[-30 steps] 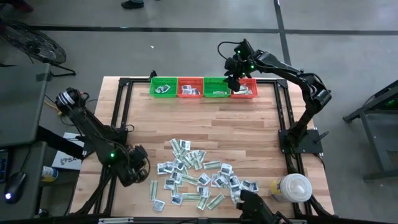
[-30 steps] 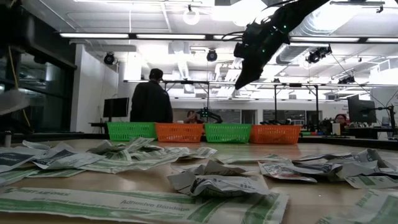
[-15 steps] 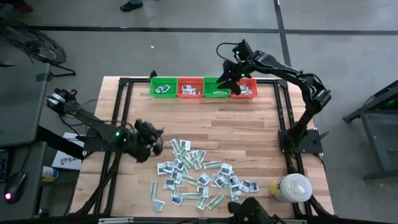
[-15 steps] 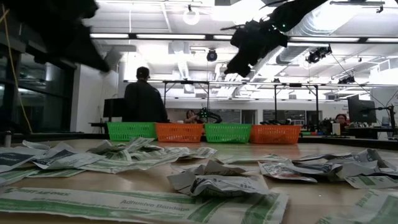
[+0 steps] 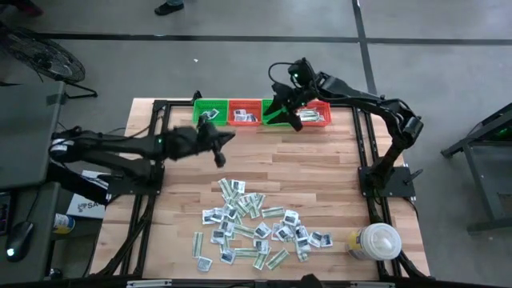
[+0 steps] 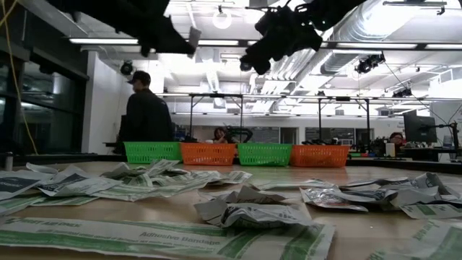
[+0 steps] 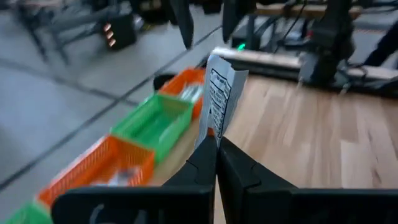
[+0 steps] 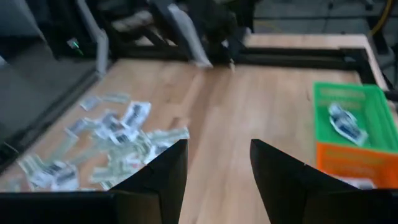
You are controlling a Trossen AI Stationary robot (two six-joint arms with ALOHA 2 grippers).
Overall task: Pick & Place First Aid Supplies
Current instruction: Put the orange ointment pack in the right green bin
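- A white packet [image 7: 219, 93] with dark print is sticking up from the left gripper [image 7: 216, 144], whose fingers are clamping it.
- That gripper [image 5: 218, 142] is hovering over bare table [image 5: 320, 168], near the leftmost green basket [image 5: 210, 113].
- The other packets [image 5: 256, 224] are lying in a loose pile on the near half of the table.
- The right gripper [image 5: 282, 110], fingers apart and holding nothing, is hanging above the row of baskets [image 5: 262, 113].
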